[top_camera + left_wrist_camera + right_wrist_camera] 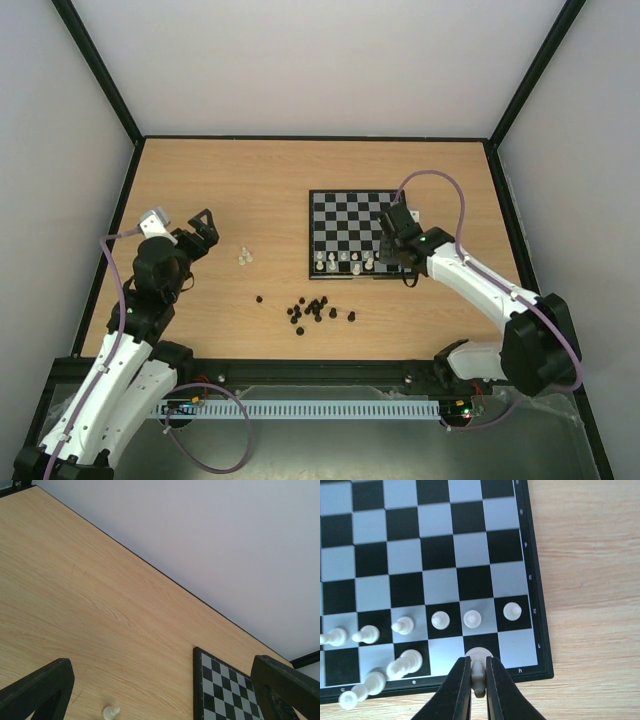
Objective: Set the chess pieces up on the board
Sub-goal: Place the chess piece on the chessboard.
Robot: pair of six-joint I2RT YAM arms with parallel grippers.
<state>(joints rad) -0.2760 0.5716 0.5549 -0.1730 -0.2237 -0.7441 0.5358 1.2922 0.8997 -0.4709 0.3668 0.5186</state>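
The right fingers (462,680) are nearly closed, pinching a white piece (479,656) between their tips. That piece is at the black square second from the right-hand border on the nearest row of the board (470,530), at 6 o'clock in the right wrist view. Whether its base rests on the square cannot be told. Just beyond it, toward 12 o'clock, six white pawns (472,619) line the second row. Two more white pieces (405,662) stand on the nearest row out toward 8 o'clock.

In the overhead view the board lies on the wooden surface (200,180) at 3 o'clock from its middle, with the right arm (480,285) reaching over the board's 5 o'clock corner. Three loose white pieces (244,256) stand on the surface at 9 o'clock of the board, well apart from it. A scatter of black pieces (312,308) lies off the board at its 7 o'clock.

The left fingers (42,687) are spread wide and hold nothing, hovering near the loose white pieces.
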